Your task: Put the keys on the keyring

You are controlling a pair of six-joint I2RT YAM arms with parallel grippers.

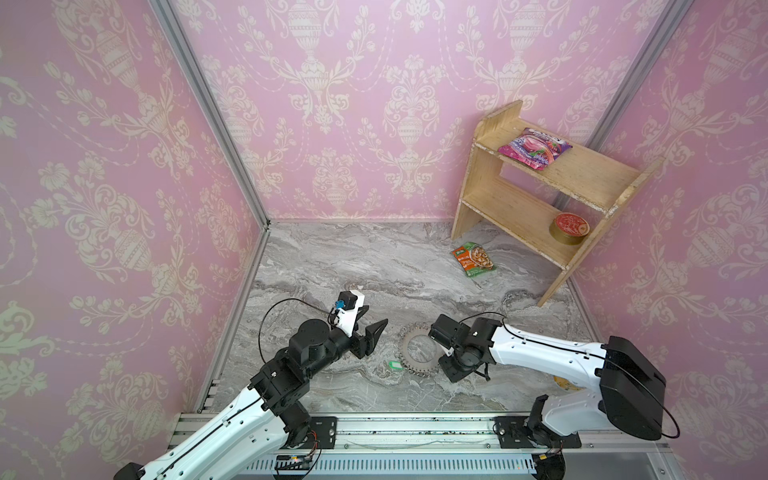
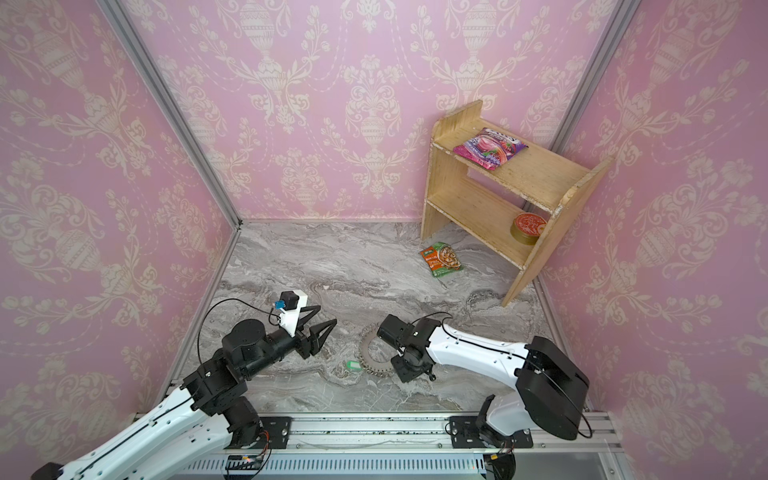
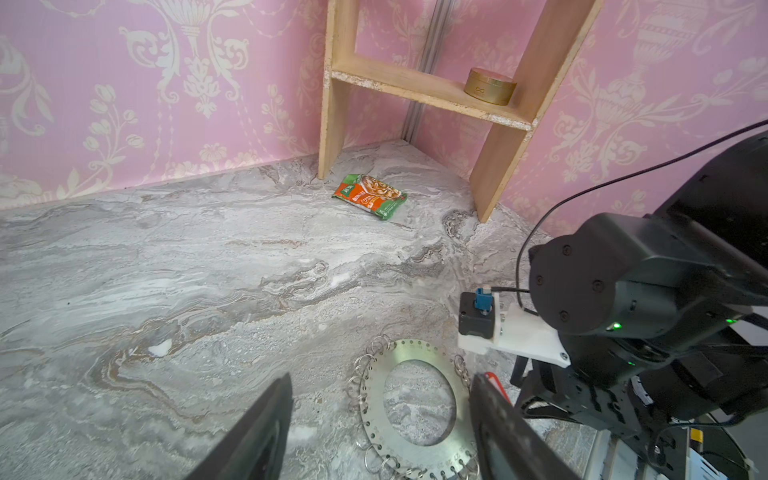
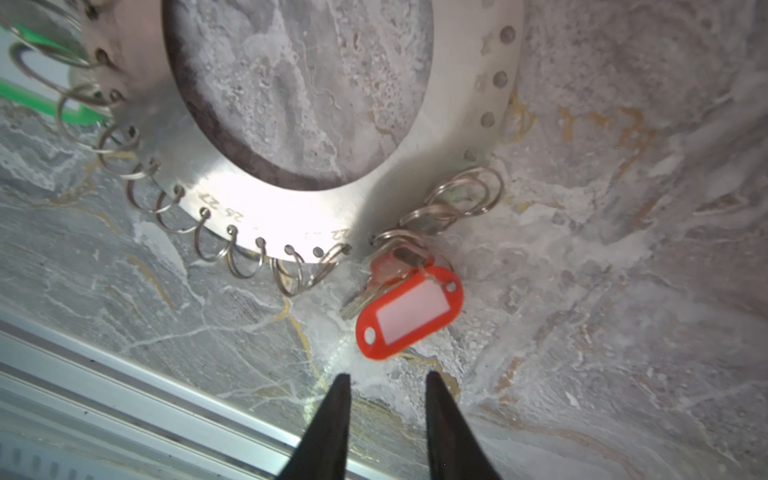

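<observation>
The keyring (image 1: pixel 405 345) (image 2: pixel 366 351) (image 3: pixel 374 399) (image 4: pixel 291 216) lies flat on the marble floor between my arms. A silvery key with a red tag (image 4: pixel 409 311) rests at its rim, the key's head among the wire loops there. A green tag (image 1: pixel 395 365) (image 2: pixel 353 365) (image 4: pixel 83 117) lies at the opposite side of the rim. My right gripper (image 1: pixel 453 372) (image 4: pixel 387 375) points down just short of the red tag, open, with nothing between its fingers. My left gripper (image 1: pixel 376 314) (image 2: pixel 327 314) (image 3: pixel 382 376) hovers left of the ring, open and empty.
A wooden shelf (image 1: pixel 540 195) stands at the back right, holding a pink packet (image 1: pixel 534 147) and a round tin (image 1: pixel 569 228). An orange-green food packet (image 1: pixel 473 259) lies in front of it. An aluminium rail (image 1: pixel 415 428) runs along the near edge.
</observation>
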